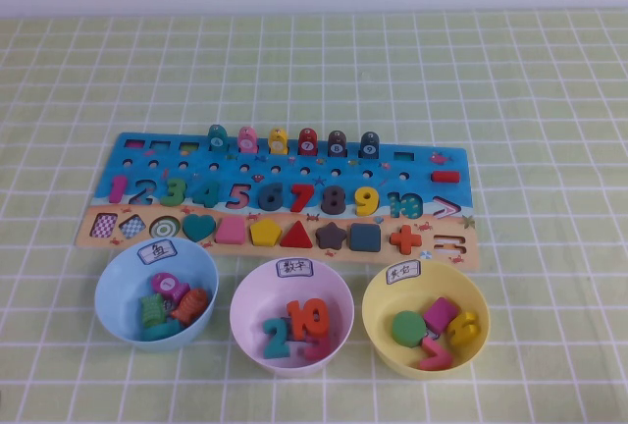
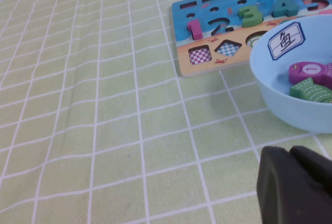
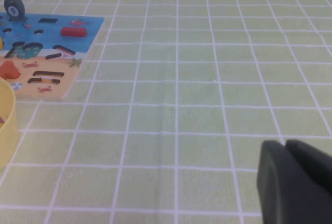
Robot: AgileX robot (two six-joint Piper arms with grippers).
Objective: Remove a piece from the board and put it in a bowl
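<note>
The orange-red plus piece lies in its slot at the right end of the board's tan row, beside the dark blue square. The pale yellow bowl stands just in front of it and holds a green circle, a pink square and maths sign pieces. Neither gripper shows in the high view. My left gripper is shut and empty over the cloth, near the light blue bowl. My right gripper is shut and empty over the cloth, to the right of the board and the yellow bowl. An edge of the plus shows there.
A light blue bowl with fish pieces and a pink bowl with number pieces stand in front of the board. Ring pegs stand along the board's far edge. A red minus bar lies at its right end. Green checked cloth covers the table.
</note>
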